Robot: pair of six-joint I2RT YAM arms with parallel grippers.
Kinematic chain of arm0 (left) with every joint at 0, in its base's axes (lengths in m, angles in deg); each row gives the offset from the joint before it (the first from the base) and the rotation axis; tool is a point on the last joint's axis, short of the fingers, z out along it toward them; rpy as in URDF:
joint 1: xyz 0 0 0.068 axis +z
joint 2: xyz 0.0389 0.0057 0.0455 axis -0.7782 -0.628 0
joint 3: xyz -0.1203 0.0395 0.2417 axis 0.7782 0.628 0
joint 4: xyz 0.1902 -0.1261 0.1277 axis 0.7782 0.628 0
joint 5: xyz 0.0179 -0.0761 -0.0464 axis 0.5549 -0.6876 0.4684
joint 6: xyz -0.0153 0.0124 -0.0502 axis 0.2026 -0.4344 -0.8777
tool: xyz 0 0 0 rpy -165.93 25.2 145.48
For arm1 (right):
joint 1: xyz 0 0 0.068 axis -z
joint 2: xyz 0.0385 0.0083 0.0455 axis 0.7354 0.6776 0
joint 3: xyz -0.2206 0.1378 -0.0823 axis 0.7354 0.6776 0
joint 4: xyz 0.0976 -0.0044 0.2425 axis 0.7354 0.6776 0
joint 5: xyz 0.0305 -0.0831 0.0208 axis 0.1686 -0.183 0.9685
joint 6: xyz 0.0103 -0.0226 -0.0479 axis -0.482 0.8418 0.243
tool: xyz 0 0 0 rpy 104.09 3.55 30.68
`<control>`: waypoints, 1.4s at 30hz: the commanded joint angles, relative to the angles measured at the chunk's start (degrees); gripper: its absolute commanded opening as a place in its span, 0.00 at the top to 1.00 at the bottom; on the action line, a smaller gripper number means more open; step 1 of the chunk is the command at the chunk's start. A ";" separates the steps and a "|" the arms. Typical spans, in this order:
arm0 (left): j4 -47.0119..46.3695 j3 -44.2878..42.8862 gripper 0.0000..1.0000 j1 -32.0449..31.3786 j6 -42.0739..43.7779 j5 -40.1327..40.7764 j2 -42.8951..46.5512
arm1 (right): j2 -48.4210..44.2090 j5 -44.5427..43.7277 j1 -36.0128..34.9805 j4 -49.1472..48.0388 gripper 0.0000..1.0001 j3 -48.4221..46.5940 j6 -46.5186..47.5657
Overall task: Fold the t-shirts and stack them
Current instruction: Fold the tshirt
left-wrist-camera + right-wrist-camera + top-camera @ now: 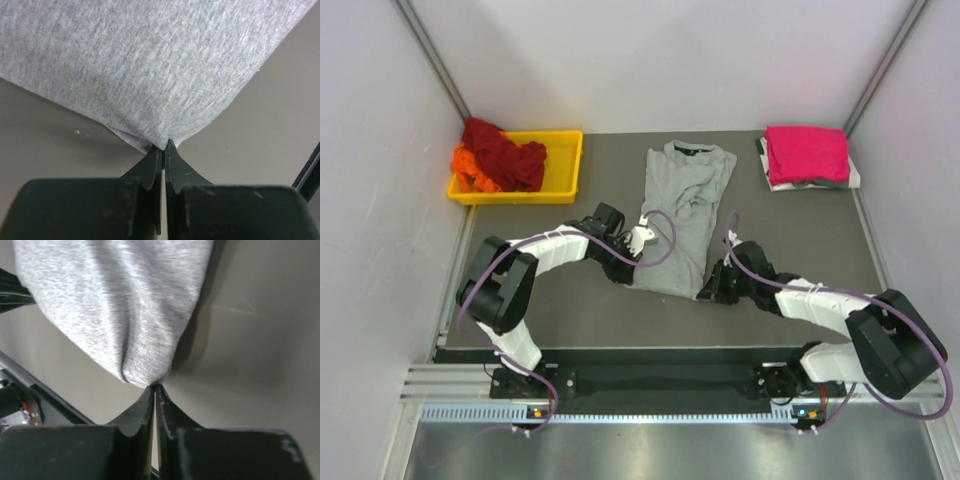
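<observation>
A light heather-grey t-shirt (682, 205) with a dark collar lies folded lengthwise on the dark table, collar at the far end. My left gripper (632, 268) is shut on its near left hem corner, and the grey cloth (150, 65) bunches right at the fingertips (164, 146). My right gripper (708, 290) is shut on the near right hem corner, where the grey cloth (125, 315) hangs from the tips (155, 386). A folded magenta-pink t-shirt (807, 153) lies at the far right. Dark red (505, 150) and orange (470, 168) t-shirts sit crumpled in the tray.
A yellow plastic tray (565, 165) stands at the far left of the table. Under the pink shirt lies a folded white cloth with dark marks (808, 183). Grey walls close in the table on three sides. A black rail (650, 355) runs along the near edge.
</observation>
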State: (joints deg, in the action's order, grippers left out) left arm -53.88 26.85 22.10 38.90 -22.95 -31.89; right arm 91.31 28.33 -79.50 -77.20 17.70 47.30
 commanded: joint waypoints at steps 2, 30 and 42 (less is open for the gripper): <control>1.78 -1.16 1.00 -0.19 0.95 0.64 0.32 | -1.24 -2.58 -0.10 2.43 1.00 -1.09 0.64; 6.98 3.14 1.00 -0.54 4.91 2.58 4.19 | 1.47 4.35 -5.37 -17.77 0.56 4.98 -7.00; 10.67 4.72 1.00 -0.54 9.56 5.39 5.25 | -4.75 1.36 -4.23 -8.29 1.00 9.54 -8.58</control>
State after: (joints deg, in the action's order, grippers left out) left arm -46.54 31.25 21.77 44.91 -19.67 -27.02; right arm 90.79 30.95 -84.03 -89.55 25.37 38.86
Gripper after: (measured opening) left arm 0.016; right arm 0.004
